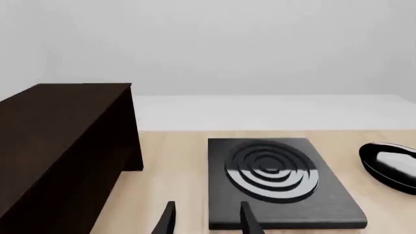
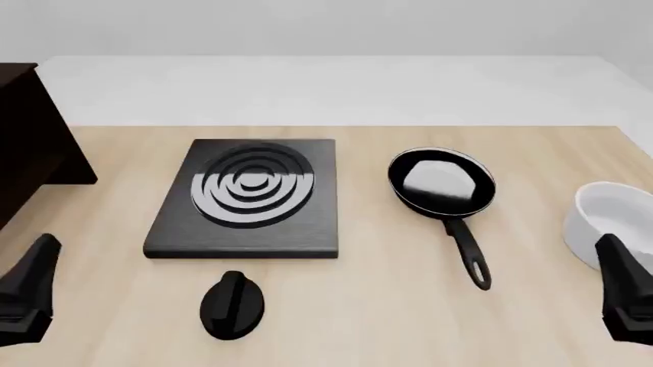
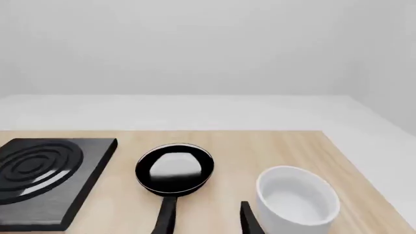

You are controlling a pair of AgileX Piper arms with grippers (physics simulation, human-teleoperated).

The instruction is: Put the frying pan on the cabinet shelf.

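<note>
The frying pan sits flat on the light wooden desk, just right of the black stove plate, with its long handle running toward the arms' side and ending in a rounded tip. Nothing is in the pan, only a bright white reflection on its glossy black bottom; the right wrist view shows the same shine. To the pan's right, near the desk's right edge, stands a white bowl, and it holds nothing either, as far as the right wrist view lets me look in. A black knob lies on the desk just in front of the stove plate, apart from it.

Over at the far left stands the dark brown cabinet, its flat top bare in the left wrist view, well apart from the pan with the stove plate between them.

The left claw hangs low at the near left, fingers spread apart and gripping nothing. The right claw hangs at the near right, also parted and empty, with the pan's handle ending well to its left, clear of it.

No labels or writing can be read anywhere.
</note>
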